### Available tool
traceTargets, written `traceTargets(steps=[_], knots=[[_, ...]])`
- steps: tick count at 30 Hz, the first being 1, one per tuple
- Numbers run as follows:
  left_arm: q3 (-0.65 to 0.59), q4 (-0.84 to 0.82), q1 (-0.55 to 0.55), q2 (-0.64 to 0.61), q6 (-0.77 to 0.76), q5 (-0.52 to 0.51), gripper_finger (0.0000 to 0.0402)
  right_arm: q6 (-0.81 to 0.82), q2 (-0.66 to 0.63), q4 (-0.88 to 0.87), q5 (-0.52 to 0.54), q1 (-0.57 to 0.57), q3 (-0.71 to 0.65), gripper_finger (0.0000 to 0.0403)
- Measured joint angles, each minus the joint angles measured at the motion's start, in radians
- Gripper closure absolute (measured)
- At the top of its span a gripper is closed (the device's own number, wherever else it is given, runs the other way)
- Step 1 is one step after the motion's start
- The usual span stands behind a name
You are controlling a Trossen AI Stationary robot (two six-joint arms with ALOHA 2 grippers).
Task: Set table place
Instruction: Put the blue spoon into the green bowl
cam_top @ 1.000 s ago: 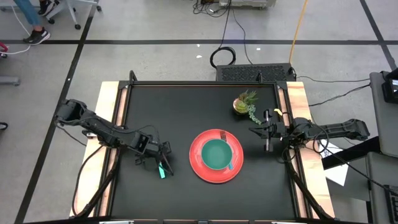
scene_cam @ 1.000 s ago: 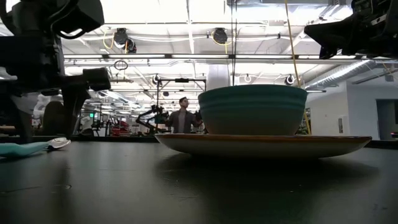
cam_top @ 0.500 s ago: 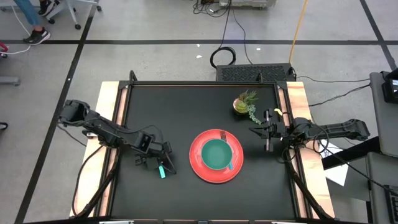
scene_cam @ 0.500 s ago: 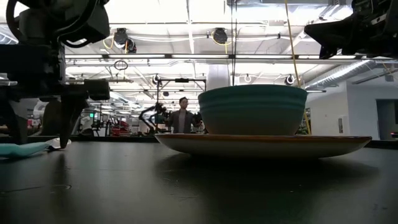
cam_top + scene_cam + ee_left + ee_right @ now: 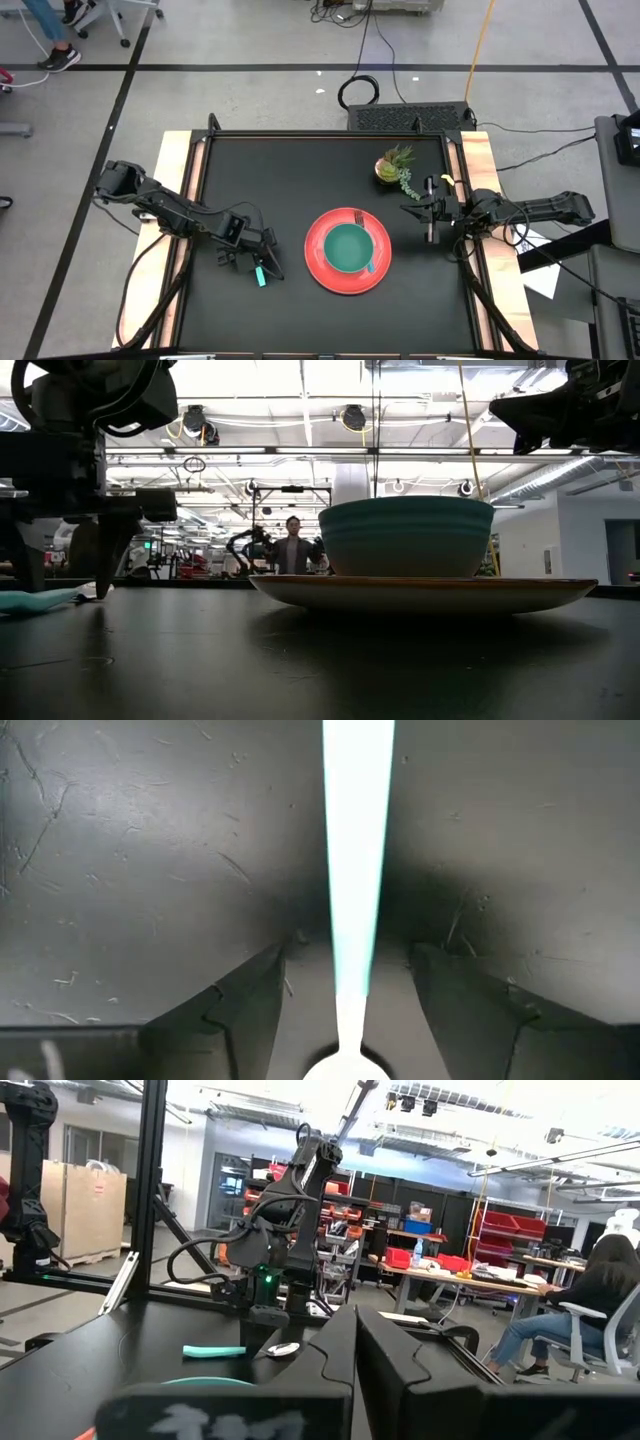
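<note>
My left claw (image 5: 262,262) hung low over the black surface (image 5: 290,180), left of the red plate (image 5: 322,272), fingers (image 5: 240,1010) spread either side of a teal-handled spoon (image 5: 355,870) lying flat between them, not pinched. The teal bowl (image 5: 347,247) sat on the plate near the surface's middle. My right claw (image 5: 430,205) waited at the right edge beside the potted plant (image 5: 393,165), fingers pressed together on nothing.

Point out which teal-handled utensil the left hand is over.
The spoon, lying flat on the bare table left of the red plate, between the open fingers of the left hand. The other utensil rests beside the bowl on that plate.
</note>
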Motion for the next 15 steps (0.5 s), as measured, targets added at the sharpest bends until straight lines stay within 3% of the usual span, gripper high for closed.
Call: traceTargets(steps=[15], knots=[[-0.003, -0.015, 0.038, 0.003, -0.006, 0.072, 0.0318, 0.000, 0.000, 0.000, 0.000, 0.000, 0.000, 0.0403]])
